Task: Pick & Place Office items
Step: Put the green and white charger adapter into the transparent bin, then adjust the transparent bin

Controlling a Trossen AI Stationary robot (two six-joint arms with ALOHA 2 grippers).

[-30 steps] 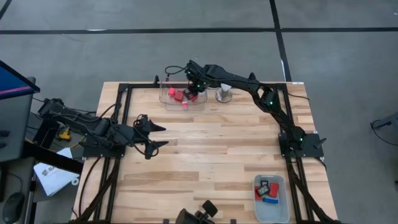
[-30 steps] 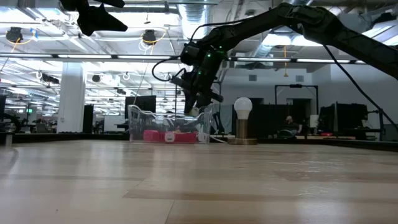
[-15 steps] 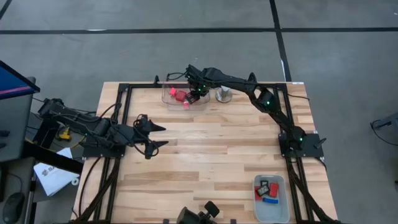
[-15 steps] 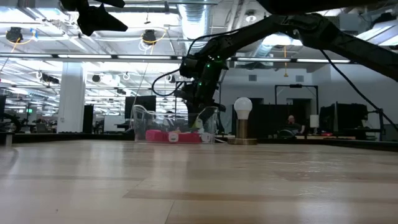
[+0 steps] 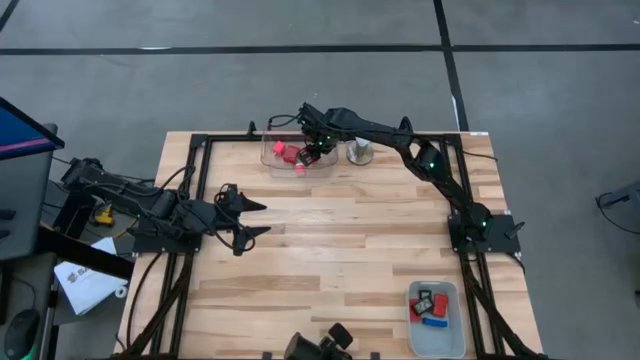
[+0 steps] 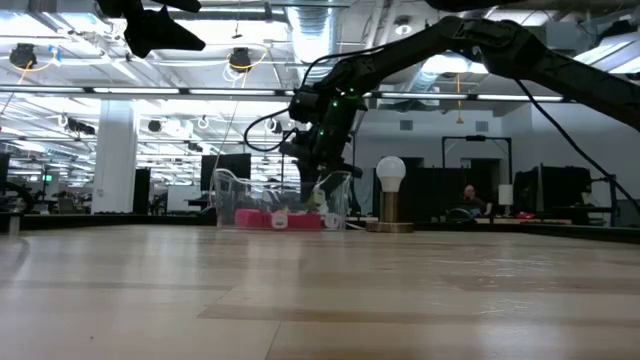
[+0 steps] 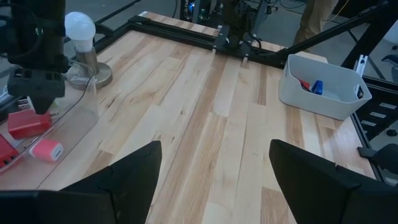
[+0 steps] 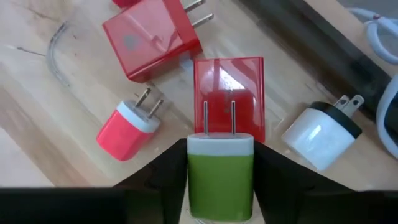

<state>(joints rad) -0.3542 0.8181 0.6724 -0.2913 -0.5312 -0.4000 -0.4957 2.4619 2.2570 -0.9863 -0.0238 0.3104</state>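
Across the pale wooden desk, at its far edge, the right pincer is reaching down into the clear plastic tray. Its dark fingers are opening around a green block-shaped wall charger with a white prong end, at its two flat sides, prongs pointing away from the wrist. The green charger is hanging low in the tray, just over a translucent red flat charger. A second red charger, a small pink one and a white-and-black one are lying close around it. Judging by this, the step in hand is setting the green charger down in the tray, probably from the white plastic bin at the near right corner, which is still holding a few pieces. The grip looks centred, so the fingers should be opening and leaving the charger in the tray. A sideways start could be snagging the red charger's prongs or dragging the light tray along. The white bulb on its round metal base is standing just beside the tray on the right arm's side, so the swing toward the bin needs height first. The left pincer is waiting well apart over the desk's left side, its fingers spread wide and holding nothing.
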